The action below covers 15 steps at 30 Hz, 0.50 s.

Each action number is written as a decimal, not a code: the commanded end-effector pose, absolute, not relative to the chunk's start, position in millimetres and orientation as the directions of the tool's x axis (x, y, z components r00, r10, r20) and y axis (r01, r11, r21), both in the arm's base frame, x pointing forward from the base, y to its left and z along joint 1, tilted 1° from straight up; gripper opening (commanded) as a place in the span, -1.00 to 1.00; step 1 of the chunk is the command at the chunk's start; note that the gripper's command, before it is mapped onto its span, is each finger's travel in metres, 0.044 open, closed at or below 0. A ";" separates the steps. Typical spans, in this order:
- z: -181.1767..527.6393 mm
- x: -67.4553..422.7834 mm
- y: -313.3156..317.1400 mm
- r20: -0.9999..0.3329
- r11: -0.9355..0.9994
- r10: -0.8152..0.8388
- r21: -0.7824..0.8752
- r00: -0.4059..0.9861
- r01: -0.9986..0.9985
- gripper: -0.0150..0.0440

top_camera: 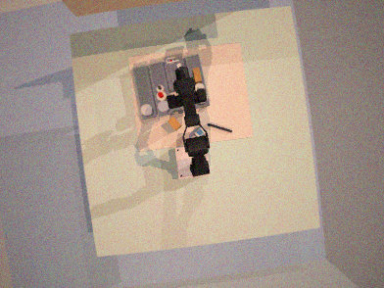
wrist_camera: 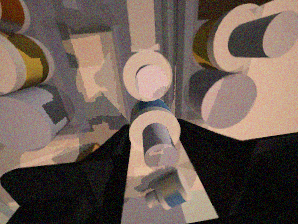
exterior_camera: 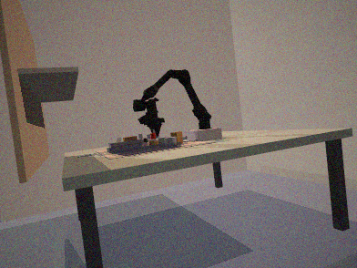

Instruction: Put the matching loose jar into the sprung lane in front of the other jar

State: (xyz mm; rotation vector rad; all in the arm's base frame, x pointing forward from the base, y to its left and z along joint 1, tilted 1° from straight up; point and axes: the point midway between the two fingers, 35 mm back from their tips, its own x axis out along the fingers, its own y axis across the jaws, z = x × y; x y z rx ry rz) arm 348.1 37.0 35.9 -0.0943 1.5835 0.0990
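My gripper is shut on a jar with a white lid and a blue band, held upright. Just beyond it in the wrist view stands a like jar with a white lid, in a narrow grey lane of the rack. The two jars line up along the lane and sit close together. I cannot tell whether the held jar touches the lane floor. In the top view the arm hides both jars.
Other lanes hold a red-topped jar, a white one, and yellow and grey jars. On the pink mat lie an orange box, a black stick and a tipped blue-banded jar.
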 end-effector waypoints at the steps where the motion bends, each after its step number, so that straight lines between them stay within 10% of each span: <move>1: 38.8 355.6 38.3 -1.000 0.992 0.008 0.006 0.014 -0.123 -0.49; 15: 38.9 357.5 38.5 -1.000 0.992 0.008 0.006 0.014 -0.123 -0.49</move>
